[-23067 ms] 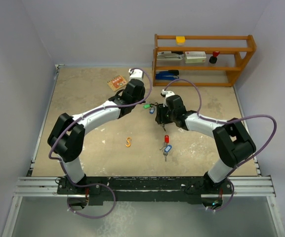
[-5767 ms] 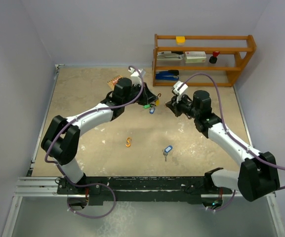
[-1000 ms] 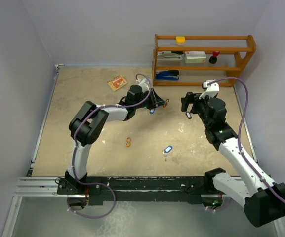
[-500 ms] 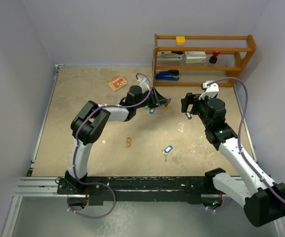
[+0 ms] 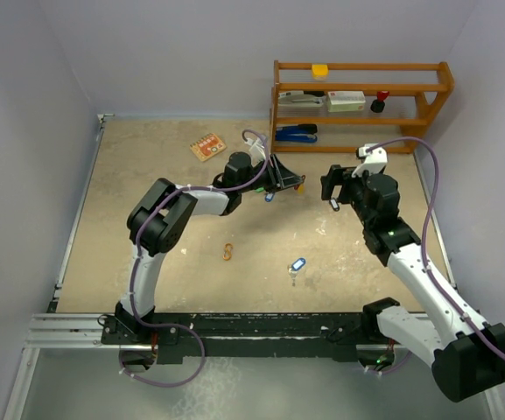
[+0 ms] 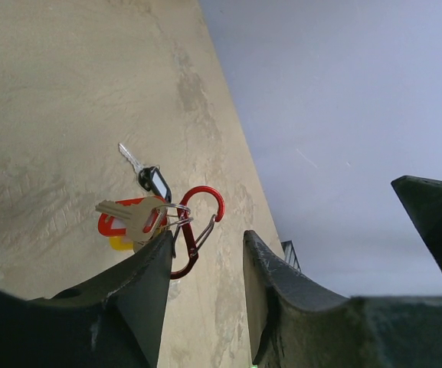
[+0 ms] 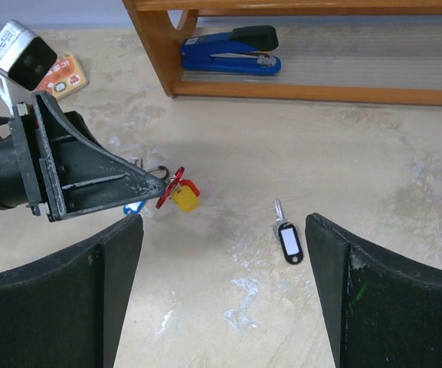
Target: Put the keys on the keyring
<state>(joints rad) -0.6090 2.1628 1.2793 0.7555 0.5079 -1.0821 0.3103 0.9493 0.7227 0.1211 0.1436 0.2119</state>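
The left hand (image 6: 205,241) has spread its fingers a little since a moment ago. The red clip (image 6: 203,189) with its keys (image 6: 131,208) sits by one fingertip and is not squeezed. The right hand (image 7: 222,220) stays wide open and holds nothing. A white-tag key (image 7: 287,239) lies on the counter (image 5: 112,192), at 3 o'clock from the clip.

Pale lavender walls (image 5: 191,52); beige tabletop (image 5: 147,175); wooden shelf (image 5: 392,66) far right.
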